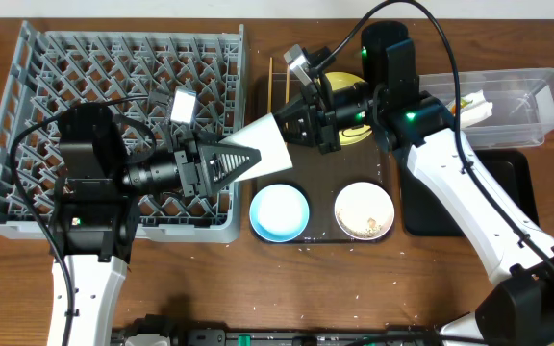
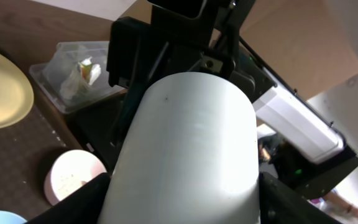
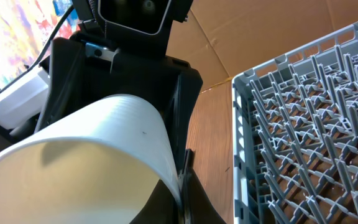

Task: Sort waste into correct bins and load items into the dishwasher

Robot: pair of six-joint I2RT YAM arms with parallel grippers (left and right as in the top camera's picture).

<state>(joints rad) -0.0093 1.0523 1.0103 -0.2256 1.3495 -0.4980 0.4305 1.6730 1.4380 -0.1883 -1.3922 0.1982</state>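
Observation:
A white cup [image 1: 270,144] hangs in the air between both arms, over the gap between the grey dish rack [image 1: 27,106] and the brown tray. My left gripper [image 1: 243,160] is shut round its narrow end [image 2: 191,137]. My right gripper [image 1: 294,123] is shut on its rim [image 3: 92,155], pinching the wall [image 3: 182,180]. On the tray stand a light blue bowl [image 1: 279,211] and a white bowl [image 1: 365,211] with rice-like scraps. The yellow plate [image 1: 346,82] is mostly hidden behind my right arm. Chopsticks [image 1: 277,82] lie at the tray's far left.
The clear tub [image 1: 532,101] at the right back holds a white napkin [image 1: 477,108] and a bit of snack wrapper [image 2: 82,73]. The black tray [image 1: 513,192] lies in front of it. The dish rack's pegs [image 3: 309,137] are well below the cup.

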